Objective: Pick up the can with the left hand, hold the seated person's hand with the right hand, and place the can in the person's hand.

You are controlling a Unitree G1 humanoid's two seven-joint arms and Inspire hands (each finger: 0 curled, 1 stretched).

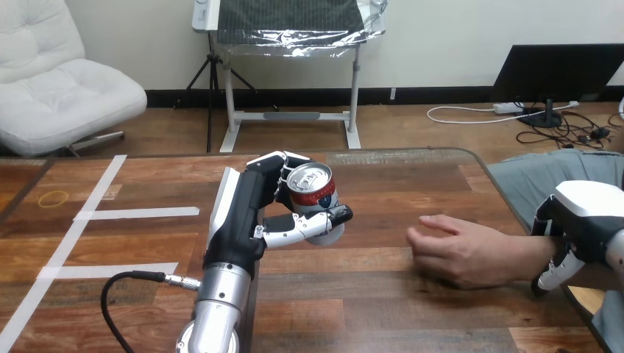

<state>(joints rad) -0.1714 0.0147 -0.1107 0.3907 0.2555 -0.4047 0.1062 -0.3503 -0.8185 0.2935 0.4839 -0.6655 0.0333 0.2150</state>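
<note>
Currently on my remote log. Item 1: left hand [254, 213], fingers and thumb curled round the can [313, 187], which sits roughly upright in that grip and, I judge, clear of the desk [368, 309]. Item 2: person's hand [456, 250], palm down on the desk, to the right of those fingers, apart from the can. Item 3: right hand [581, 213], at the person's wrist; whether it grips I cannot tell. Status: pick-up done; hold unconfirmed; carry and placing in the palm outstanding.

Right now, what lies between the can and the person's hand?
In the head view, just bare table lies between the can and the person's hand.
</note>
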